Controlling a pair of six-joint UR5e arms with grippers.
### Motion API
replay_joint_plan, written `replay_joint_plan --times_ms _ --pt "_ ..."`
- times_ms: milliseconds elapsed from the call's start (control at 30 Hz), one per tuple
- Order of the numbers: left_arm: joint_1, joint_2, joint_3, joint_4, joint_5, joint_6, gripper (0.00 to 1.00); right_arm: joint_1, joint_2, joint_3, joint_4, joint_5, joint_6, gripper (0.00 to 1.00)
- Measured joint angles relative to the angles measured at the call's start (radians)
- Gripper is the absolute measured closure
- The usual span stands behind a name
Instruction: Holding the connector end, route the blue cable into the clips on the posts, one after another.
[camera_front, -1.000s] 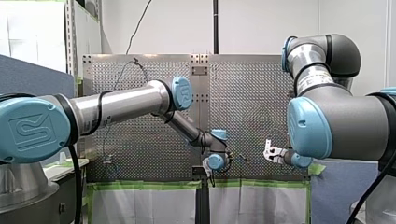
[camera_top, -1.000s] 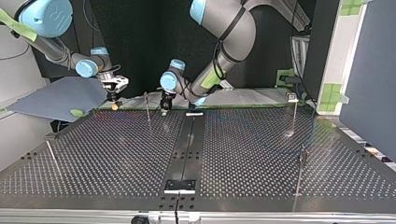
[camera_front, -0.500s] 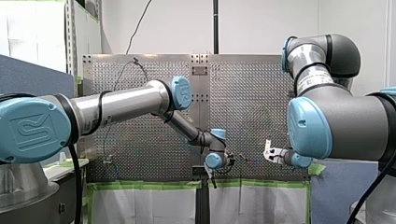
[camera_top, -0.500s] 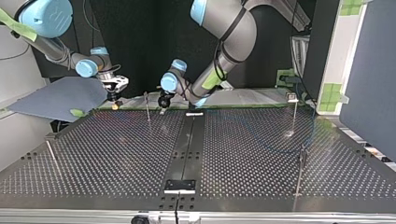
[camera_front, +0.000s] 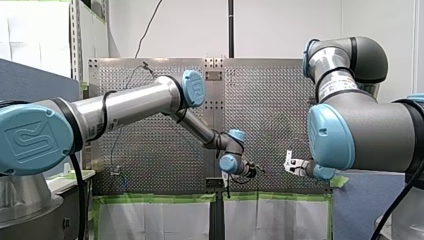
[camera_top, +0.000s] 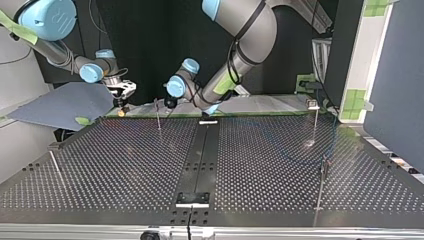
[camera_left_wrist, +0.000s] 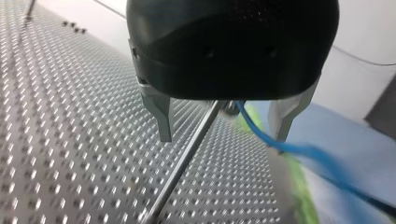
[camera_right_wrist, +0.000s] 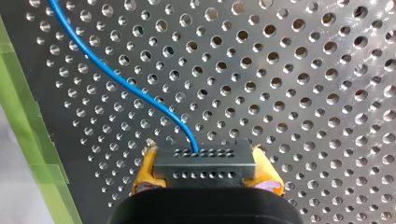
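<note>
In the left wrist view my left gripper (camera_left_wrist: 222, 139) is open, its metal fingers (camera_left_wrist: 163, 119) on either side of a thin post (camera_left_wrist: 187, 161). The blue cable (camera_left_wrist: 299, 149) runs from the post's top past one finger and touches neither pad. In the right wrist view my right gripper (camera_right_wrist: 208, 184) has its yellow pads shut on the grey connector (camera_right_wrist: 205, 165), and the blue cable (camera_right_wrist: 116, 79) curves away over the perforated plate. In the top view my right gripper (camera_top: 121, 100) hangs at the back left, with my left gripper (camera_top: 170, 102) beside the post (camera_top: 157, 114).
More posts stand at the top view's right (camera_top: 316, 125), near right (camera_top: 321, 185) and near left (camera_top: 54, 162). A dark rail (camera_top: 197, 160) runs down the middle of the perforated table (camera_top: 260, 170). Green tape (camera_right_wrist: 32, 140) lines the table's edge near my right gripper.
My left gripper has opened, lifted off the table by the post and swung toward the top view's left. My right gripper has stayed in place with the connector.
</note>
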Motion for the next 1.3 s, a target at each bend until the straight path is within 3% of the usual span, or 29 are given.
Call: replay_joint_plan --times_ms 167,433,733,900,1300 --pt "-0.022 0.044 -0.045 -0.030 0.001 0.038 0.00 -0.001 0.001 0.000 0.005 0.001 0.000 1.00" --pt "-0.070 0.090 -0.112 -0.018 -0.001 0.046 0.00 -0.001 0.010 0.000 0.008 0.002 0.002 1.00" --pt "-0.098 0.097 -0.193 -0.009 -0.058 0.052 0.00 -0.007 0.011 0.000 0.014 0.002 0.002 1.00" --pt "-0.101 0.096 -0.203 0.031 -0.106 0.072 0.00 -0.010 0.011 0.000 0.016 0.002 0.002 1.00" --pt "-0.115 0.096 -0.204 0.144 -0.160 0.110 0.00 -0.014 0.011 0.000 0.017 -0.003 0.002 1.00"
